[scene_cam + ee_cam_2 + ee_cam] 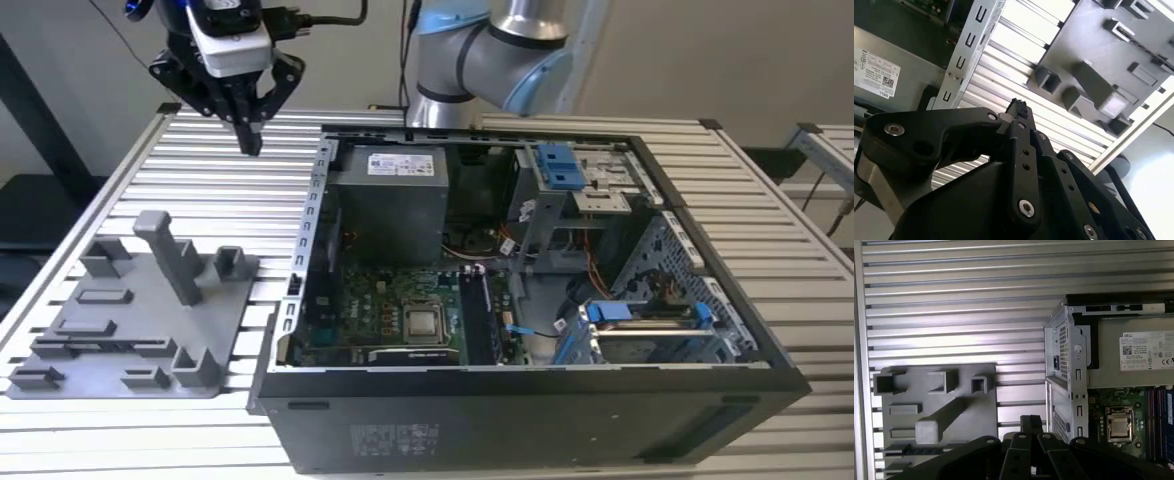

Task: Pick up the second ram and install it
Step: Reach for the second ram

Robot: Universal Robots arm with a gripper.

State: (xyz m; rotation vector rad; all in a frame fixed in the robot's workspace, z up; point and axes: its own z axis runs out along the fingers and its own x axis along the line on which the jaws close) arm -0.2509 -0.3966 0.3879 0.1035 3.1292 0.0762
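Above the far stretch of the slatted counter [227,190], the pincer [250,146] hangs clenched, its fingers drawn to a point with nothing seen between them. It touches nothing. The grey fixture plate [134,320] lies nearer and toward the exterior view's left, and the open computer case [534,405] stands toward the exterior view's right.

The second ram [908,451] is most likely the thin dark strip that the first wrist view shows set on edge in a slot toward the plate's near end, well apart from the pincer, though it cannot be made out for sure. Inside the case, the memory slots [477,312] beside the processor [424,322] seem partly filled, but what sits in them is unclear.

On that reading the task has barely begun: the stick is not gripped, not lifted and not seated in the case.
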